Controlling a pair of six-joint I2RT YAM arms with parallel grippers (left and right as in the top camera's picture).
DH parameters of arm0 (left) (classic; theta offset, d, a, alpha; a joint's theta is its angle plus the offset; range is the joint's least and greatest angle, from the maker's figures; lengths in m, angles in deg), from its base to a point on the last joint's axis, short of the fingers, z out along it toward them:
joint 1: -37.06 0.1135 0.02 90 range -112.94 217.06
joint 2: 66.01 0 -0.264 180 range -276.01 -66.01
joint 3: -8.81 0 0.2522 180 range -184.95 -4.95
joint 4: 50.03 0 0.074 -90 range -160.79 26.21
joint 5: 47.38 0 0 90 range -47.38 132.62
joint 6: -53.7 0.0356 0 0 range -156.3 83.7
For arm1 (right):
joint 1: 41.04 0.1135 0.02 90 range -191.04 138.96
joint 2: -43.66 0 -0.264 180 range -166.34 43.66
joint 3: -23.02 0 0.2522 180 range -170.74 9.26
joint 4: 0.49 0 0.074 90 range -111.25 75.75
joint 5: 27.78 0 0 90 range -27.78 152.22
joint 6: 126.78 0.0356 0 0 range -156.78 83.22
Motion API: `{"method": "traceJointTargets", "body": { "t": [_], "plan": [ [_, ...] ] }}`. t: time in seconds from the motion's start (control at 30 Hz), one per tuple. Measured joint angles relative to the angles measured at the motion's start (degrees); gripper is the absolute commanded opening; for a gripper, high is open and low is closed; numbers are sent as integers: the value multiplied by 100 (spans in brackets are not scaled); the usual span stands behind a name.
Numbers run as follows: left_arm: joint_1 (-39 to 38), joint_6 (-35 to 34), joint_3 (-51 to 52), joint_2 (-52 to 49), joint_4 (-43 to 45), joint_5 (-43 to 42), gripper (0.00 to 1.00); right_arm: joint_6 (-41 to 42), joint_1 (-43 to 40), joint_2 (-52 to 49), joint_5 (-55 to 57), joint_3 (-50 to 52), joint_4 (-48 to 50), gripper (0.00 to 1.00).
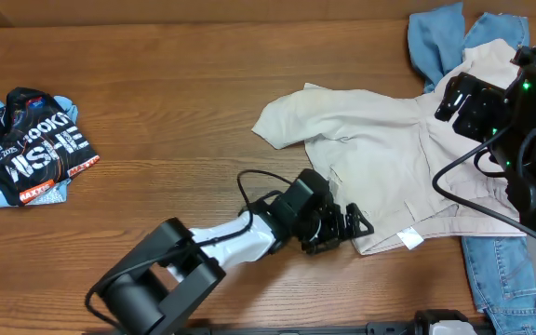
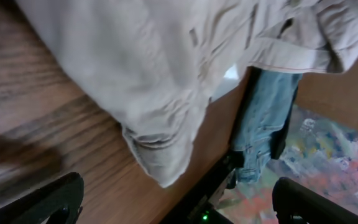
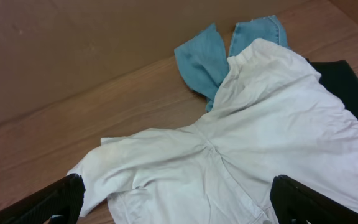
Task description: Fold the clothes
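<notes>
1. At the far left of the wooden desk (image 1: 156, 84) lies the black white-lettered piece (image 1: 31, 147), bunched up and well apart from everything else. Its big white letters read roughly "WISHE"; the smaller print is too small to read.
2. The left arm (image 1: 203, 251) stretches from the bottom edge up and to the right, low over the desk. The left pincer (image 1: 345, 229) is released, its fingers (image 2: 42, 202) spread wide just beside the near edge of the cream trousers (image 1: 380, 158).
3. The trousers lie rumpled right of centre, one leg pointing left. A small white tag (image 1: 410, 239) shows at their near edge, its writing illegible.
4. The light blue jeans (image 1: 435, 42) peek out from under the trousers at the top right and again at the bottom right.
5. The right arm (image 1: 529, 121) hangs over the trousers' right part. The right pincer (image 1: 461, 98) is released, holding nothing.
</notes>
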Motion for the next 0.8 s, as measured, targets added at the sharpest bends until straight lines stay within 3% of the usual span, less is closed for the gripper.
{"method": "traceJointTargets", "body": {
  "t": [0.13,0.33,0.43,0.5,0.63,0.73,0.8],
  "plan": [
    [-28,-173,-11,-245,284,-170,96,0,0,0,-39,0,9,100],
    [-28,-332,-35,-455,527,-225,76,2,0,0,-63,0,9,100],
    [-28,-367,-136,-590,555,-243,59,4,0,0,-63,0,11,100],
    [-28,-361,-197,-691,555,-243,56,2,0,0,-63,0,11,100],
    [-28,-358,-284,-804,573,-238,23,0,0,0,-63,0,11,100],
    [-28,-306,-310,-831,560,-186,4,0,0,0,-63,0,9,100],
    [-28,-291,-317,-833,575,-168,4,0,0,0,-66,0,7,100]
  ]
}}
